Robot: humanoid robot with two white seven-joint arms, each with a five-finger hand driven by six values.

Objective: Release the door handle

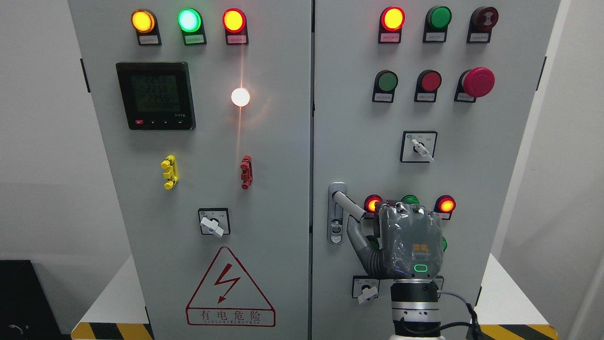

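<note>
Right hand (409,241), grey-covered, is raised against the grey cabinet's right door (424,160), its thumb at the tip of the silver lever door handle (348,204). That handle angles out from its lock plate at the door's left edge, beside lit red lamps.

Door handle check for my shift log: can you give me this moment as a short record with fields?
handle: silver lever on the right door, swung out toward the lower right
right hand: at the handle's end, back toward camera; grip cannot be told
left hand: not in view
doors: both look closed
lamps: several lit on both doors
</note>
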